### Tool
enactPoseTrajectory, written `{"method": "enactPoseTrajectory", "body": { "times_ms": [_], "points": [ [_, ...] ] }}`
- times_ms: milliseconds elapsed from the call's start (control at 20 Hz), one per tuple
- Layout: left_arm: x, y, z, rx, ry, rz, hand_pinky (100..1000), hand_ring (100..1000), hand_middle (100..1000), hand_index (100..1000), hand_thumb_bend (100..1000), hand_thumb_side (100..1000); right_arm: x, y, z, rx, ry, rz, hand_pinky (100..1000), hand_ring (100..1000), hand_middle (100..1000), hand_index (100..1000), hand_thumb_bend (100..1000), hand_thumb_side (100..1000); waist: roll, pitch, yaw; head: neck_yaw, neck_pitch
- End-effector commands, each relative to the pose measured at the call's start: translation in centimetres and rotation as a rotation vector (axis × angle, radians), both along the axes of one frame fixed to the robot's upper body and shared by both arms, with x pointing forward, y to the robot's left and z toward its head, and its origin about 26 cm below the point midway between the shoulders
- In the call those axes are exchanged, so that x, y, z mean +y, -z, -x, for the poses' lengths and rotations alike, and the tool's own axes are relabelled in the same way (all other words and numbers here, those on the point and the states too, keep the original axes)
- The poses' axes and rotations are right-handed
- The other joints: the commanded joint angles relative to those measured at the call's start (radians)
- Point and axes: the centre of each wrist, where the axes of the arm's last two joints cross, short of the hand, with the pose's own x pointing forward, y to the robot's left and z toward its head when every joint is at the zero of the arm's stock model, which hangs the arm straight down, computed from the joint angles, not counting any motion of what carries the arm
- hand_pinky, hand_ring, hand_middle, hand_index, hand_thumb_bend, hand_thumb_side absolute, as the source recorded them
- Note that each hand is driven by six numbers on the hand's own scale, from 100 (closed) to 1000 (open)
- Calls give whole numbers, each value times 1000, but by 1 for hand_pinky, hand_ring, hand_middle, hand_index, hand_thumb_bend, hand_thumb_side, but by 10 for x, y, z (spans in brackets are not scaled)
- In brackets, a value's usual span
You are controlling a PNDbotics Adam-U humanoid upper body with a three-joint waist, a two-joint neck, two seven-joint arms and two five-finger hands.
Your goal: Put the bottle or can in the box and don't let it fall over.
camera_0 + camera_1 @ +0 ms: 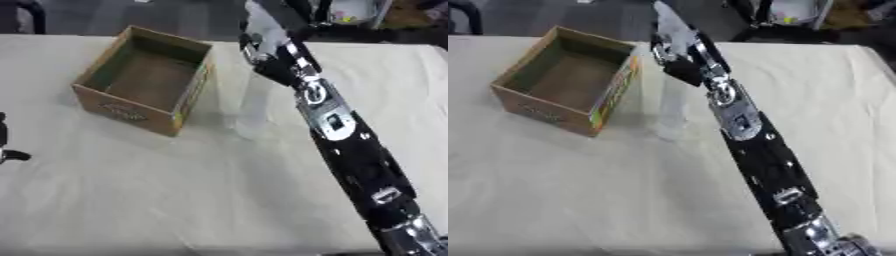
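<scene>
A clear, pale bottle (253,107) stands upright on the white cloth, just right of the open cardboard box (96,92). The box has nothing in it. My right arm runs up from the lower right. My right hand (265,54) sits at the bottle's upper part with its fingers curled round it. The bottle's pale blurred top rises above the hand. The bottle's base looks to be on the table, close to the box's right wall. Only a dark sliver of my left hand (7,150) shows at the left edge.
The table's white cloth (175,190) stretches wide in front of the box and the bottle. Past the table's far edge lie a dark floor and some clutter (794,12) at the upper right.
</scene>
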Motion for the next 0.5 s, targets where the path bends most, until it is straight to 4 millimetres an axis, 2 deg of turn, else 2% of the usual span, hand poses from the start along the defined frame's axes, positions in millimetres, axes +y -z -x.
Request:
{"method": "enactPoseTrajectory", "body": {
  "times_ms": [50, 250, 350, 500],
  "points": [
    [1, -8, -1, -26, 6, -10, 517, 1000, 902, 813, 426, 721, -5, -23, 0, -63, 14, -18, 652, 877, 671, 690, 100, 476, 5, -9, -2, 2, -2],
    [1, -7, 0, -25, 6, -10, 517, 1000, 902, 813, 425, 722, -7, -28, 1, -71, 14, -39, 617, 823, 591, 619, 100, 431, 5, -10, -4, 3, -1],
    [1, -7, 0, -25, 5, -9, 517, 1000, 902, 813, 425, 722, -8, -31, 2, -71, 10, -47, 611, 809, 575, 607, 100, 398, 5, -11, -5, 3, -1],
    [1, -7, 0, -24, 4, -9, 517, 1000, 902, 813, 426, 722, -8, -34, 3, -75, 1, -50, 609, 800, 564, 600, 100, 403, 5, -12, -5, 3, 0]
  ]
}}
